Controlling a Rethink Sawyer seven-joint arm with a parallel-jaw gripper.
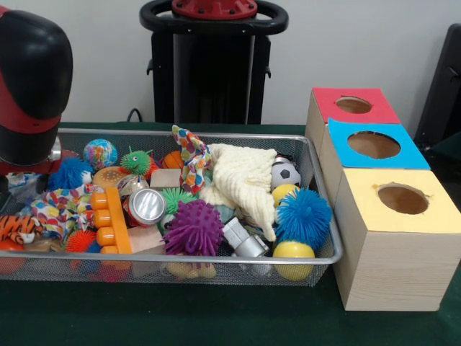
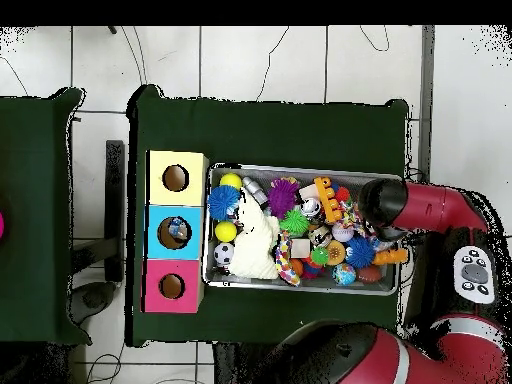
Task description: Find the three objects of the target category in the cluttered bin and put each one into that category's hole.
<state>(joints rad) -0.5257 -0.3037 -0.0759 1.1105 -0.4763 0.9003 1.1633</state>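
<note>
The silver wire mesh bin stands on the green table, full of toys; it also shows in the overhead view. The blue-surround hole is in the middle of three wooden boxes beside the bin, and shows in the overhead view. My arm's black and red end hangs over the left end of the bin, which is the right end in the overhead view. The gripper is partly hidden beneath it. The bin holds a purple spiky ball, a blue spiky ball, a soccer ball and yellow balls.
A red-surround hole and a pale-yellow-surround hole flank the blue one. Also in the bin are a cream cloth, a silver can, an orange brick, a patterned cloth and a globe ball.
</note>
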